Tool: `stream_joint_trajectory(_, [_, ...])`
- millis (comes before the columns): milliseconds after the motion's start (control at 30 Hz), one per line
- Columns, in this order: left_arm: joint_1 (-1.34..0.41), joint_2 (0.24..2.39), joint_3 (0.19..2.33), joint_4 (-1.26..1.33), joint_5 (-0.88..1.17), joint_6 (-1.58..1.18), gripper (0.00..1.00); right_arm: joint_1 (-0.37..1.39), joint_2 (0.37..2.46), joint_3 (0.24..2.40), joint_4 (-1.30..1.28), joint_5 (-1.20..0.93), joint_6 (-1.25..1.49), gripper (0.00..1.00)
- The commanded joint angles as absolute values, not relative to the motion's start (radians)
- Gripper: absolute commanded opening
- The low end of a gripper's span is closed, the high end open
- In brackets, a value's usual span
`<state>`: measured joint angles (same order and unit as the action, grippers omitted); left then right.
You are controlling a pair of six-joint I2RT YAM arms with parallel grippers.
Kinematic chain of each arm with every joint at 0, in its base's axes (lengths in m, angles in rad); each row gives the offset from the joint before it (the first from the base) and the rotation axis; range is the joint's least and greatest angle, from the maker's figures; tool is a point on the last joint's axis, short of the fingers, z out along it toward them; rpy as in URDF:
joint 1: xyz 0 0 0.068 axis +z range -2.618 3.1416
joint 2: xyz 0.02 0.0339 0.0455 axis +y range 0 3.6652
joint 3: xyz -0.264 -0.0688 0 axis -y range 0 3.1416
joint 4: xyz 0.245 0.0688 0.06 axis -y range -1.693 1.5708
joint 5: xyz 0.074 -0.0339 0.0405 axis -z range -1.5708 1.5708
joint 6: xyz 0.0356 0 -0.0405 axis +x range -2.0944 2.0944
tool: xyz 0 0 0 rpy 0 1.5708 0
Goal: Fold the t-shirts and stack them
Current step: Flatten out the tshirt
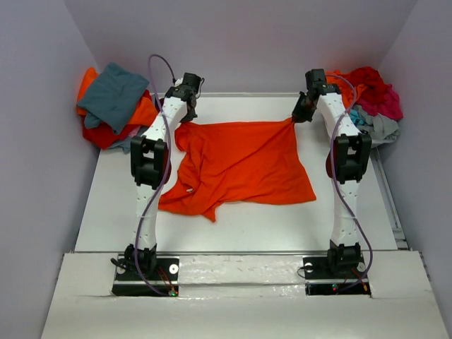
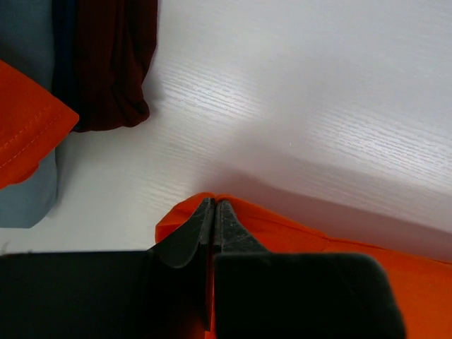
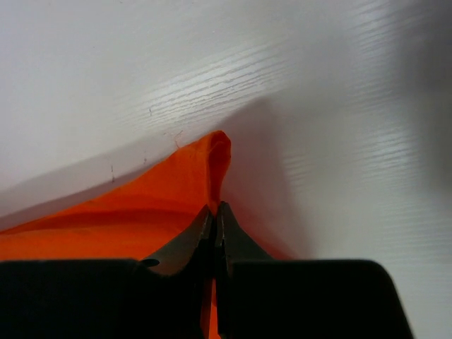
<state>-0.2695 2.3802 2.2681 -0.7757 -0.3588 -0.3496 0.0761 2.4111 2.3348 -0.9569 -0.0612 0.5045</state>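
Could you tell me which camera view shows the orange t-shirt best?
The top external view: the whole orange t-shirt is visible, spread across the table. The wrist views each show only a small pinched corner of it.

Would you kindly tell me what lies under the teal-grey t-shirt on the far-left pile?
Under the teal-grey t-shirt, an orange t-shirt and a red t-shirt stick out at its edges. How far they extend beneath it, or whether more is there, is covered.

place: robot lab | cues: bare enclosing walls (image 1: pixel 233 42); white table (image 1: pixel 240 229)
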Motion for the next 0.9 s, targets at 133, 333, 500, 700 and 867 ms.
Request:
stream_joint_trajectory(133, [-0.267, 2.379, 2.319, -0.765, -0.377, -0.345, 0.06, 0.051, 2.418, 2.379, -0.948, -0.063, 0.491, 0.07])
stream_joint_trajectory(333, [-0.258, 2.390, 2.319, -0.759, -0.371, -0.341, 0.26, 0.041, 2.416, 2.373, -0.945, -0.063, 0.488, 0.07])
stream_joint_trajectory(500, [-0.258, 2.379, 2.307, -0.744, -0.380, -0.345, 0.58, 0.041, 2.416, 2.372, -0.945, -0.064, 0.486, 0.07])
stream_joint_trajectory(700, [-0.258, 2.367, 2.304, -0.742, -0.391, -0.347, 0.67, 0.041, 2.418, 2.372, -0.940, -0.081, 0.477, 0.07])
stream_joint_trajectory(867, [-0.258, 2.316, 2.252, -0.738, -0.358, -0.351, 0.68, 0.041, 2.413, 2.370, -0.940, -0.089, 0.471, 0.29])
